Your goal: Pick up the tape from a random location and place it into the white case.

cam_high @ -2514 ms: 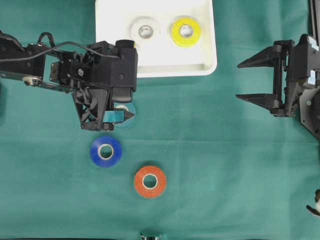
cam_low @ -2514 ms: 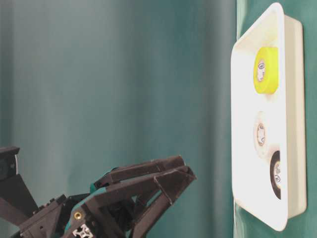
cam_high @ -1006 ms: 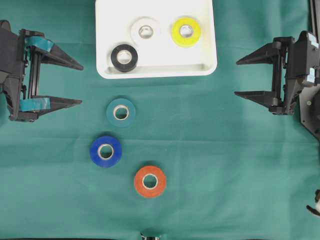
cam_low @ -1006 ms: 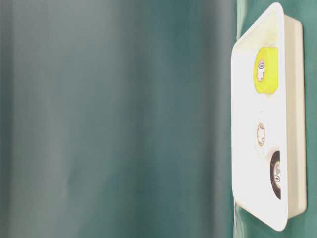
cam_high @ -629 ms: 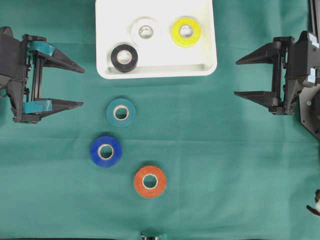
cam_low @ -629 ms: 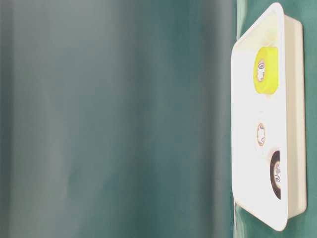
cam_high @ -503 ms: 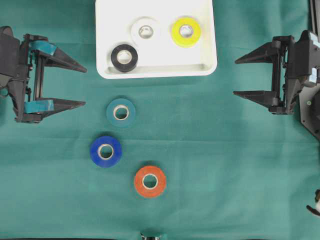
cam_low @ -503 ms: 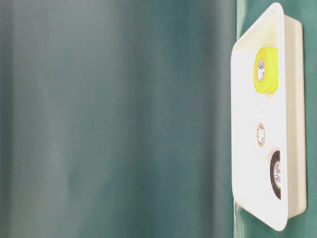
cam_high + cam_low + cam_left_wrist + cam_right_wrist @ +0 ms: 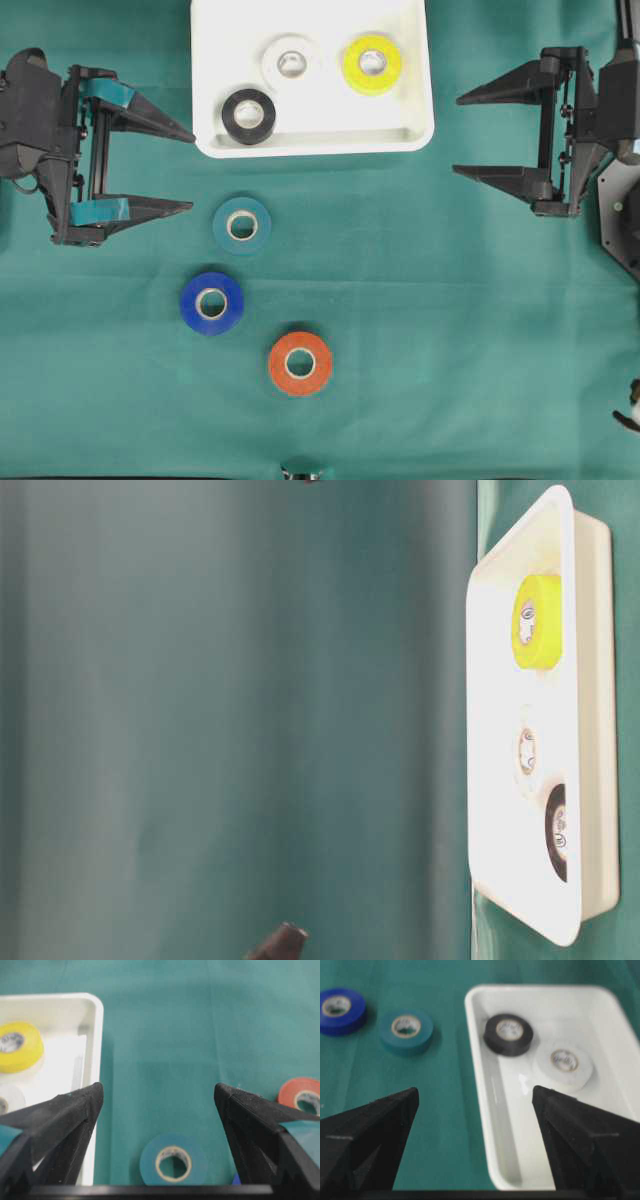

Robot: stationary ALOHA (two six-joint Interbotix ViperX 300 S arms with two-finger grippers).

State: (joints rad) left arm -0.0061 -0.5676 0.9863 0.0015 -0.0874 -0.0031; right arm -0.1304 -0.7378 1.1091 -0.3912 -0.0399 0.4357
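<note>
- my left gripper [image 9: 190, 170] is spread wide and holds nothing; my right gripper [image 9: 458, 135] is also wide and empty.
- the teal tape [image 9: 241, 224] lies flat on the green cloth [image 9: 430, 330], just below the white case [image 9: 420, 135], near the left jaws.
- the blue tape [image 9: 211, 302] and orange tape [image 9: 299, 363] lie further down; black, white and yellow rolls sit in the case.
- i judge the roll light, stiff and slightly slick; best pinched across its outer rim.
</note>
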